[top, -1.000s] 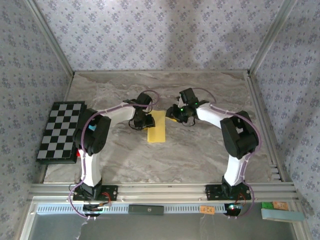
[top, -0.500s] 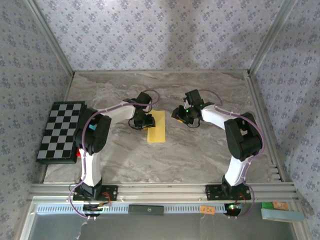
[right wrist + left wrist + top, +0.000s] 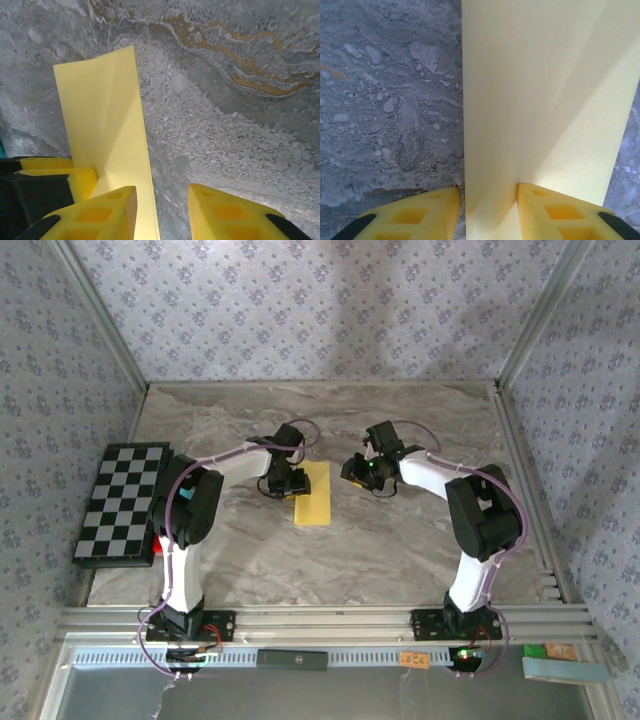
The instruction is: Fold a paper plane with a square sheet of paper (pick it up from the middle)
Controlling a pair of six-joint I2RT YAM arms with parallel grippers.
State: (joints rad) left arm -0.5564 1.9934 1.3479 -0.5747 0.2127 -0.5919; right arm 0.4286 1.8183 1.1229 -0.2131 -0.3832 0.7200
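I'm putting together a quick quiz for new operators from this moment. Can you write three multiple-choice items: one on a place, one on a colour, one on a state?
1. Where on the table does the checkered board lie?
A. at its left edge
B. at its centre
C. at its right edge

2. What colour is the sheet of paper?
A. white
B. blue
C. yellow

3. How does the right gripper stand?
A. shut on the paper
B. jaws apart, clamping nothing
C. shut on a pen

Answers:
1 A: in the top view the board sits far left.
2 C: it is yellow in all three views.
3 B: in the right wrist view its jaws stand apart, with mostly bare table between them.
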